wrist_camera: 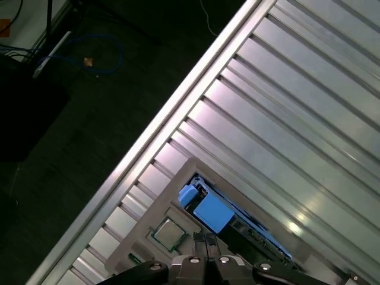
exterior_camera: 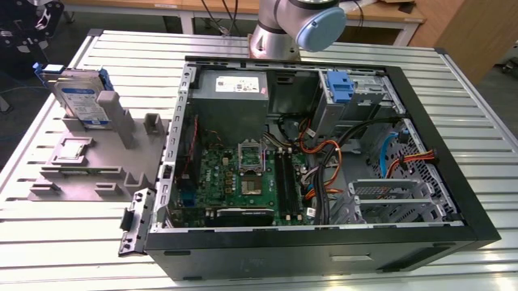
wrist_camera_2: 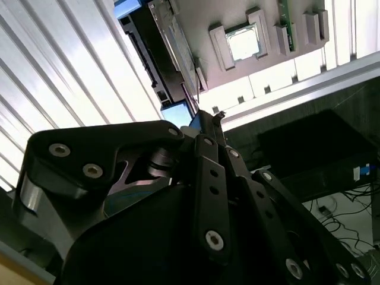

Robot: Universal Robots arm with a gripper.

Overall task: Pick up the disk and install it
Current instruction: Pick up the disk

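Nearest to us the open computer case lies on the ribbed worktop, boards and cables bare. On the exterior view's left of it sits a grey holder with a square chip lying flat in it. At the far end of that holder the disk stands on edge in a slot, blue bracket around it, label towards us, not yet lifted. The gripper hangs above it, apart from it. In both wrist views the jaws are drawn together with nothing between them, and the blue end of the disk lies just beyond their tips.

We judge the step in hand to be the approach for the pick. To do it well, the jaws must part wider than the disk is thick before going down, since closed tips would only strike its top edge. The pinch belongs across the two flat faces, near the middle of the upper edge, so the disk hangs level. The lift should run straight up along the slot; a tilt could jam the disk against the holder's posts. Farther off, against the case's far wall, a grey metal box sits with a bare blue clip to its right; neither is our target.
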